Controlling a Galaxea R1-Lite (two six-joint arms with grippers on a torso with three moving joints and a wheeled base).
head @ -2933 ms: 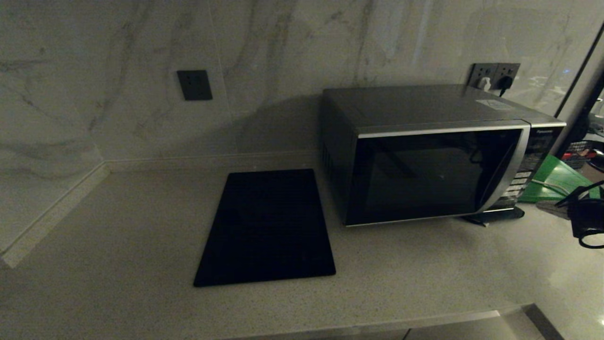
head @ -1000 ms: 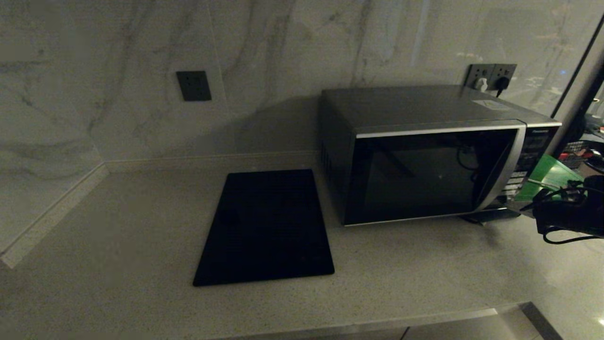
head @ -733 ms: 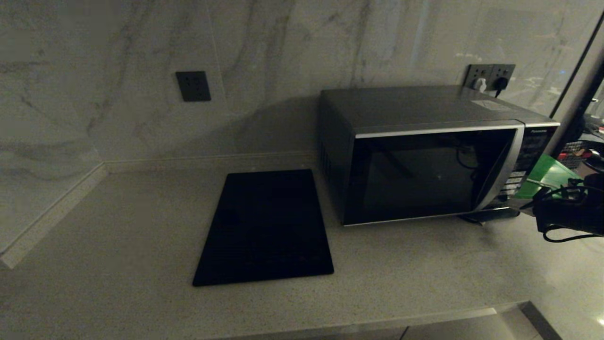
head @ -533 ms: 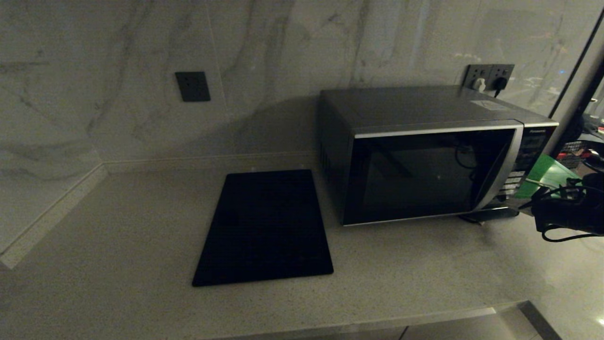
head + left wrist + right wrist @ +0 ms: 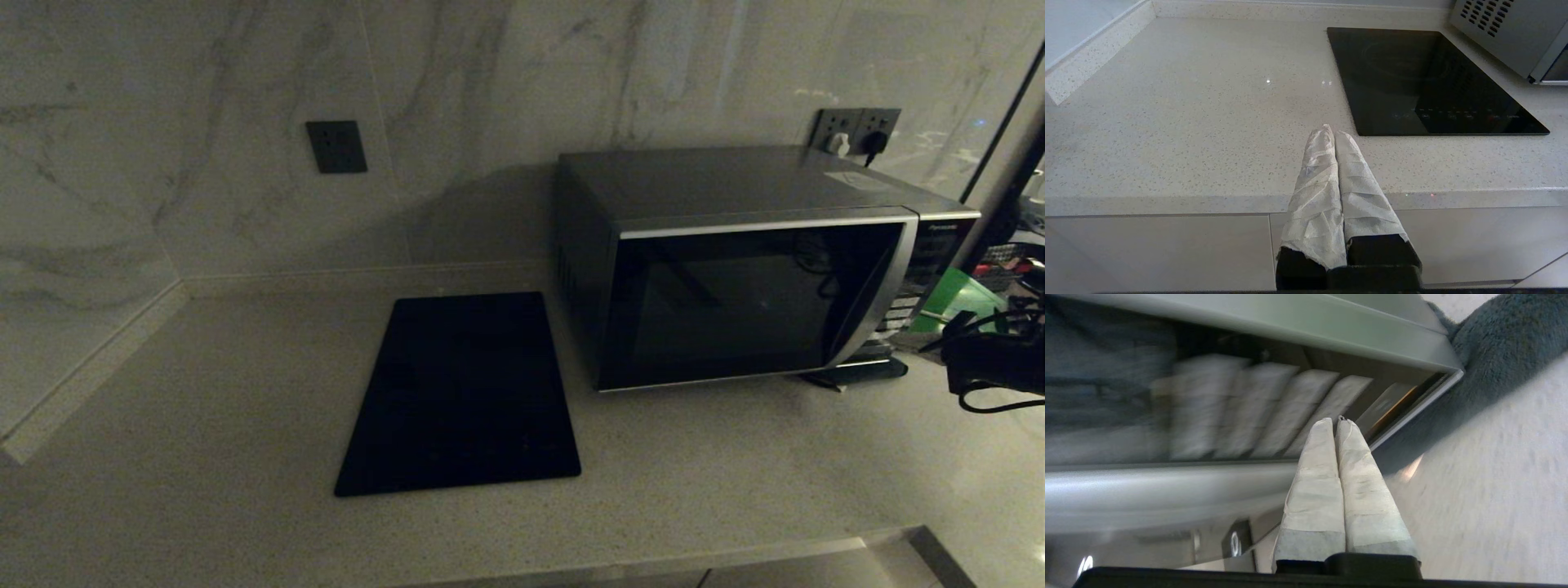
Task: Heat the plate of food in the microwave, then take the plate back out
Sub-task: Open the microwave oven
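Note:
The microwave (image 5: pixel 735 294) stands at the back right of the counter, its dark glass door closed. The plate of food is out of view. My right gripper (image 5: pixel 910 336) hovers at the microwave's right end, shut with nothing in it. In the right wrist view its taped fingertips (image 5: pixel 1336 422) point at the lower end of the button panel (image 5: pixel 1274 408), beside the silver handle strip (image 5: pixel 1167 490). My left gripper (image 5: pixel 1331 132) is shut and empty, held over the counter's front edge, away from the microwave's vented side (image 5: pixel 1506 32). It does not show in the head view.
A flat black cooktop (image 5: pixel 461 392) lies on the counter left of the microwave. A green board (image 5: pixel 955 302) leans behind my right gripper, and a grey-blue fuzzy cloth (image 5: pixel 1506 343) lies beside the microwave. Wall sockets (image 5: pixel 857 126) sit above its back right corner.
Since about three seconds ago my right gripper has come in toward the button panel. In the last half second it drew slightly right. The door stays closed.

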